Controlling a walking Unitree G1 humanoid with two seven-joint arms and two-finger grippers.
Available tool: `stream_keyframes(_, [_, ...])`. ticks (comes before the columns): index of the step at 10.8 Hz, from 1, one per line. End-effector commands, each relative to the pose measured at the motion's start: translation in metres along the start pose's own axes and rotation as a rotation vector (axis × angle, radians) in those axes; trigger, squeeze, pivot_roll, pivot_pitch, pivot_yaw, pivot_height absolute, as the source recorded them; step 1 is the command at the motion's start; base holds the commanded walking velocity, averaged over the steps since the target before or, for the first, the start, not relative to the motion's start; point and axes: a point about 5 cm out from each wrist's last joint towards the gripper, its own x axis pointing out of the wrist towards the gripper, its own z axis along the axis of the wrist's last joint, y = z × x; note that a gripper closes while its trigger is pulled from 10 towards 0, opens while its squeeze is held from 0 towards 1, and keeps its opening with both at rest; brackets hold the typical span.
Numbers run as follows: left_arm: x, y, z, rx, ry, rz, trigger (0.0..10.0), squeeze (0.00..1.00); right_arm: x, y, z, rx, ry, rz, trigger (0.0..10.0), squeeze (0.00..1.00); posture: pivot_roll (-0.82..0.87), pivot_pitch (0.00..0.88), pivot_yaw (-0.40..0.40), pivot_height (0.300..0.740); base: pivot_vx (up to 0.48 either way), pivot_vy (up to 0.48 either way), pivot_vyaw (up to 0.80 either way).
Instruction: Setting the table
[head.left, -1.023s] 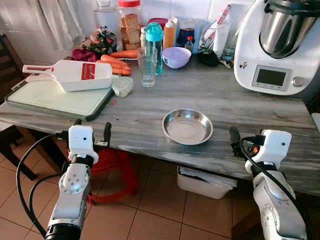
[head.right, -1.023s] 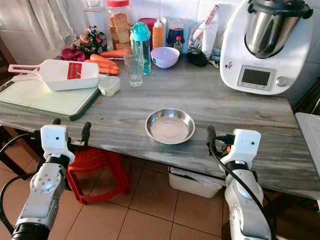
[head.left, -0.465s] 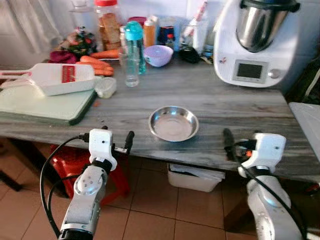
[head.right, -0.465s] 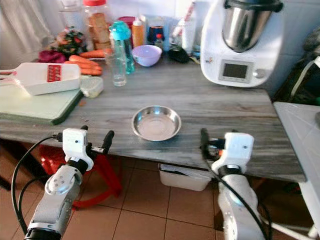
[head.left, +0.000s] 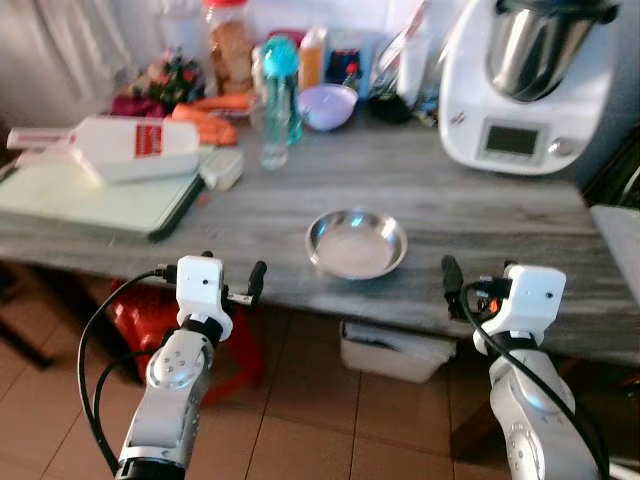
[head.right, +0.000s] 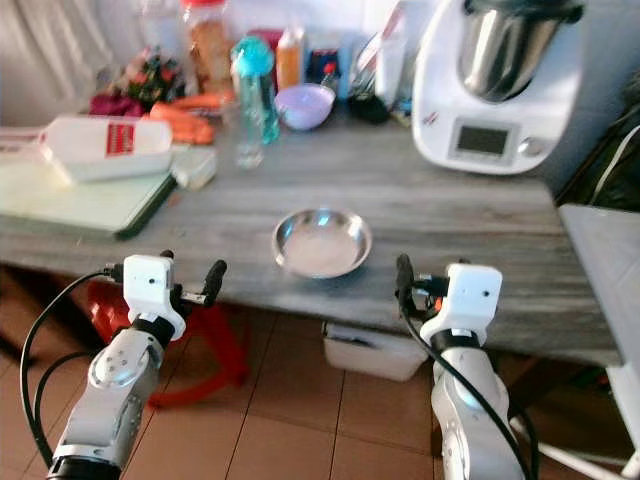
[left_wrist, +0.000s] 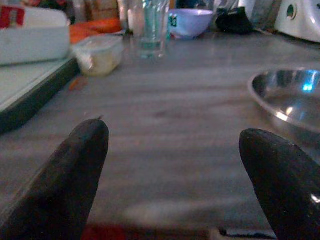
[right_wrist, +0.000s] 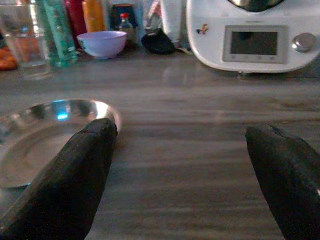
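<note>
A shallow steel bowl (head.left: 356, 243) sits empty on the grey wooden table (head.left: 470, 210), close to its front edge. My left gripper (head.left: 210, 270) is held just off that edge, left of the bowl, open with nothing between its fingers (left_wrist: 65, 170). My right gripper (right_wrist: 182, 165) is level with the edge on the bowl's right, also open and empty. Both wrist views look across the tabletop, and the steel bowl (right_wrist: 45, 132) lies just beyond the fingertips.
At the back stand a drinking glass (head.left: 272, 135), a teal bottle (head.left: 281, 85), a lilac bowl (head.left: 327, 105), carrots (head.left: 205, 125) and a white food processor (head.left: 525, 90). A green cutting board (head.left: 90, 200) carries a white slicer (head.left: 140, 148). A red stool (head.left: 140, 320) and white bin (head.left: 395, 350) sit under the table.
The whole picture has shifted and blurred as the camera moved. Both grippers stay open by the table's front edge, and the bowl lies where it was.
</note>
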Motion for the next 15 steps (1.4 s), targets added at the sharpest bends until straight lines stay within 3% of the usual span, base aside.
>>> stream_keyframes(1, [0.001, 0.001, 0.001, 0.017, 0.006, 0.010, 10.0, 0.00, 0.001, 0.000, 0.003, 0.004, -0.005, 0.003, 10.0, 0.00, -0.01, 0.000, 0.010, 0.740, -0.315, 0.000, 0.00])
stream_keyframes(11, [-0.001, 0.001, -0.001, 0.024, 0.018, 0.012, 10.0, 0.00, 0.002, -0.011, 0.002, -0.014, 0.011, -0.025, 10.0, 0.00, -0.01, 0.000, 0.005, 0.740, -0.303, 0.000, 0.00])
stream_keyframes(15, [-0.002, -0.004, 0.007, 0.029, -0.048, -0.070, 10.0, 0.00, 0.002, -0.010, 0.001, -0.055, 0.000, -0.032, 10.0, 0.00, -0.02, 0.000, 0.004, 0.740, -0.068, 0.000, 0.00])
